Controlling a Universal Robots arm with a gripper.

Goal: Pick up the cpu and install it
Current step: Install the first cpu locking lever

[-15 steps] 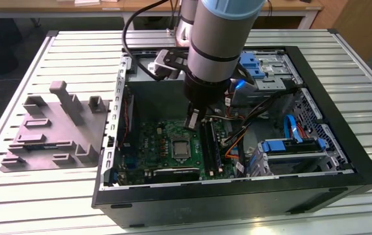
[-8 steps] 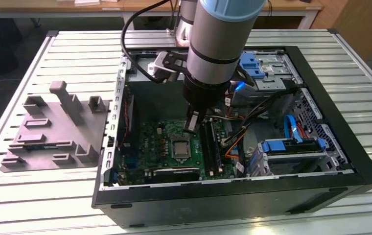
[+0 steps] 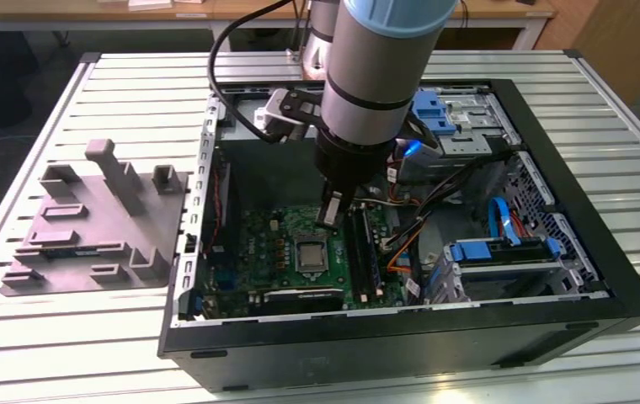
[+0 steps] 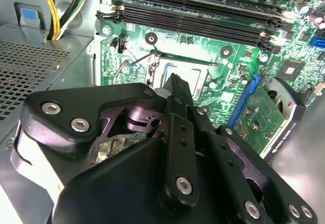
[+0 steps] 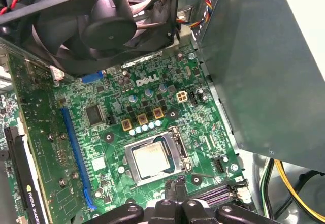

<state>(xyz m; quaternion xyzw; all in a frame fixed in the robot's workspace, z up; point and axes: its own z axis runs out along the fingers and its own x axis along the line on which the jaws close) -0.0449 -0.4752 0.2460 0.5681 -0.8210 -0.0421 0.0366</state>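
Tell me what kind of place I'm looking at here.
Probably a robotics lab or test bench for computer assembly. An open computer case lies on a slatted metal table, a robot arm reaches into it over the motherboard, and a grey fixture tray sits beside it.

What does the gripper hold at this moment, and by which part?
Nothing, as far as it shows. The cpu lies in its socket on the motherboard, and the gripper hangs just beside it, apart from it.

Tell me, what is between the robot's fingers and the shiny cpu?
In the first wrist view, the socket's metal frame edge and bare green motherboard lie between the gripper and the cpu.
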